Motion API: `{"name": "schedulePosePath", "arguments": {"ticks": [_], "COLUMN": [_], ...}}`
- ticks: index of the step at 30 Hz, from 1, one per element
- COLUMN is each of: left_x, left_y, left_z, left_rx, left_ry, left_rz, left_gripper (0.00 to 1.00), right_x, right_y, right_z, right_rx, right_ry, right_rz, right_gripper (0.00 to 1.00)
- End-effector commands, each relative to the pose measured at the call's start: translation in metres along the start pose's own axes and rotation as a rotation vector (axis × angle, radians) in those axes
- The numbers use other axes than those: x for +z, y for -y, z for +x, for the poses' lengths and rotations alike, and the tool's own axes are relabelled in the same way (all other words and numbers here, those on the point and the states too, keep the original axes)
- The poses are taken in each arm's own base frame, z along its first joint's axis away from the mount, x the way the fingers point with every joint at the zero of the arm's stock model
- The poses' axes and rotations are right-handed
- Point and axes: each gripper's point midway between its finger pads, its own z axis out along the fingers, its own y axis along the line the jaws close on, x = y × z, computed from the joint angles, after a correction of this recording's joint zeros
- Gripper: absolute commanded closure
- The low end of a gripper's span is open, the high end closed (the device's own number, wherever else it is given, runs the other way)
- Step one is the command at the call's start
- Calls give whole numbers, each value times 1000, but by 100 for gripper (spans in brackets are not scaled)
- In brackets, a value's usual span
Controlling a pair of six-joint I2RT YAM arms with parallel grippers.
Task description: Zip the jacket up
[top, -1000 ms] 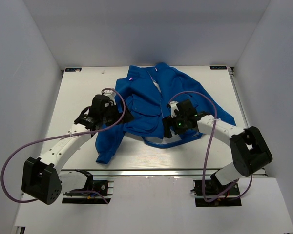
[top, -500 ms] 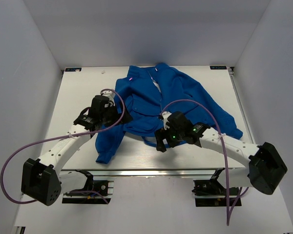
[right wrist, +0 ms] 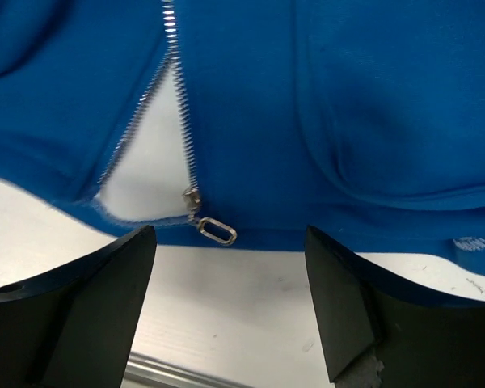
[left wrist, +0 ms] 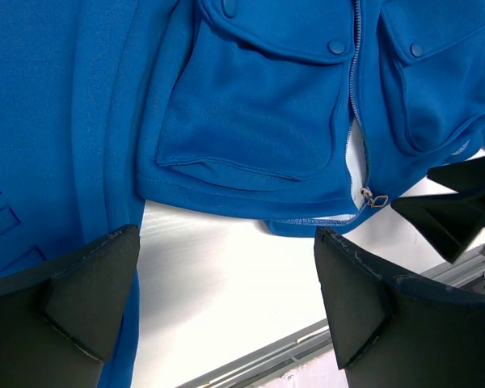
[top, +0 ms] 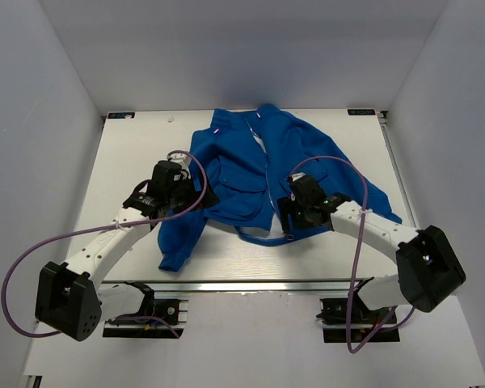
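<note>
Where pale walls (top: 250, 56) box the white table (top: 129, 162), the jacket (top: 242, 170) lies spread.

Quick count: one jacket (top: 250, 162), two front pockets (left wrist: 250, 105), one zipper pull (right wrist: 217, 231) at the hem's 6 o'clock, two purple cables (top: 323, 157), plus a left gripper (left wrist: 226, 271) and right gripper (right wrist: 230, 242).

We see a white tabletop (top: 121, 170) boxed by plain pale walls (top: 242, 48) at left, top and right (evenly lit), a metal rail (top: 226, 284) along its lower edge.
</note>
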Motion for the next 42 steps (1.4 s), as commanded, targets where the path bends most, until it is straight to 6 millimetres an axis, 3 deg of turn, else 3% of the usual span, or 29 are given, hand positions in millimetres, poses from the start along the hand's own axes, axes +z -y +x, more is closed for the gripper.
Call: {"name": "schedulePosePath", "arguments": {"ticks": [1, 5, 17, 20, 24, 26, 34, 42], "left_x": [-2, -1, 0, -1, -2, -3, 0, 3], "left_y": [5, 7, 6, 6, 6, 6, 8, 9], "left_z": [-9, -9, -5, -6, -6, -7, -6, -1], "left_rx": [17, 15, 12, 13, 12, 14, 14, 14], "left_ry": [28, 27, 18, 20, 24, 26, 20, 7], "left_rz": [26, 36, 36, 35, 38, 37, 48, 67], "left_gripper": [2, 2, 2, 2, 2, 2, 2, 2], "right_x": [4, 16, 45, 48, 51, 49, 15, -10], "right_y": [-5, -9, 10, 13, 23, 27, 20, 3], "right_z": [-13, -10, 4, 4, 5, 4, -13, 3], "right_rx": [-25, -42, -3, 18, 43, 56, 46, 3], "right_ry": [26, -1, -34, -34, -35, -36, 30, -3], "right_rz": [-29, -50, 65, 94, 161, 183, 132, -3], "right_gripper": [24, 28, 31, 39, 42, 44, 70, 98]}}
